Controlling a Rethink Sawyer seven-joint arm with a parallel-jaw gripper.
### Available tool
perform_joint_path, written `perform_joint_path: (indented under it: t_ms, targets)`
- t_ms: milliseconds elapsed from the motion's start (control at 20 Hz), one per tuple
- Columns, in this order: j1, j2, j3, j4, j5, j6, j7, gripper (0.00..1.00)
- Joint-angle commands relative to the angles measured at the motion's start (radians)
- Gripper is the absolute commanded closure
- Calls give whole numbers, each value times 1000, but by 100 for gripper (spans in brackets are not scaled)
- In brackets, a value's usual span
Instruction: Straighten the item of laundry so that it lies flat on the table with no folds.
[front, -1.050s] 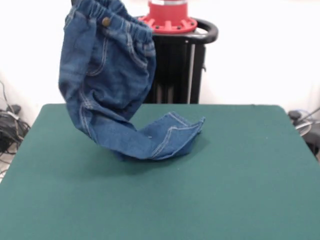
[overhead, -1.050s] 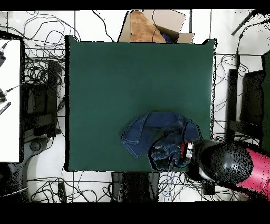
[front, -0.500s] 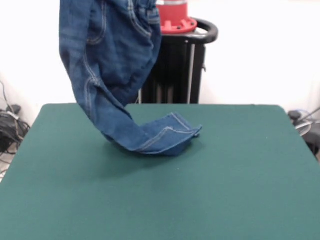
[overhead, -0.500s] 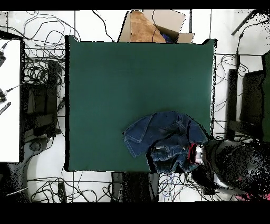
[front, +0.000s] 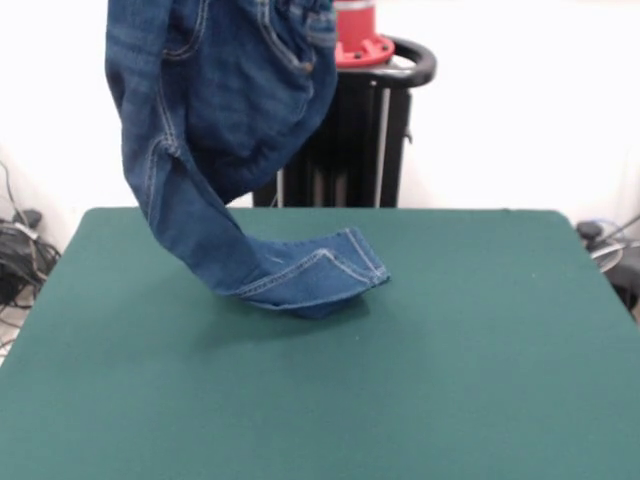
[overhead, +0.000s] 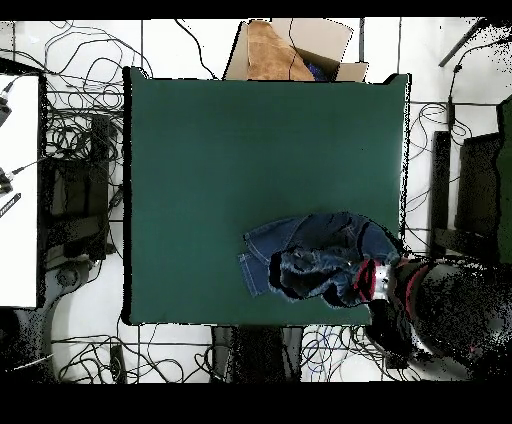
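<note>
You've got the jeans (front: 215, 130) hanging high over the desk (front: 450, 350), waistband out of frame up top. One leg cuff lies folded on the felt. Overhead: hand (overhead: 372, 282) at the denim's edge; it's pinching.

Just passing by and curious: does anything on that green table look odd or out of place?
Yes: the small blue denim jeans hang in the air, with only one leg cuff crumpled on the dark green table. The top runs out of view.
</note>
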Motion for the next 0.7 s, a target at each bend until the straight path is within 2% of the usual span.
perform_joint_path:
  t_ms: [50,200,350,550,700]
  targets:
    - [47,59,-8,147,78,-262,-56,100]
    - [73,35,-14,108,73,-206,9,100]
    - [95,-23,-18,29,74,-62,51,100]
    - [141,23,10,-115,67,32,198,100]
    - [162,53,15,-194,58,74,240,100]
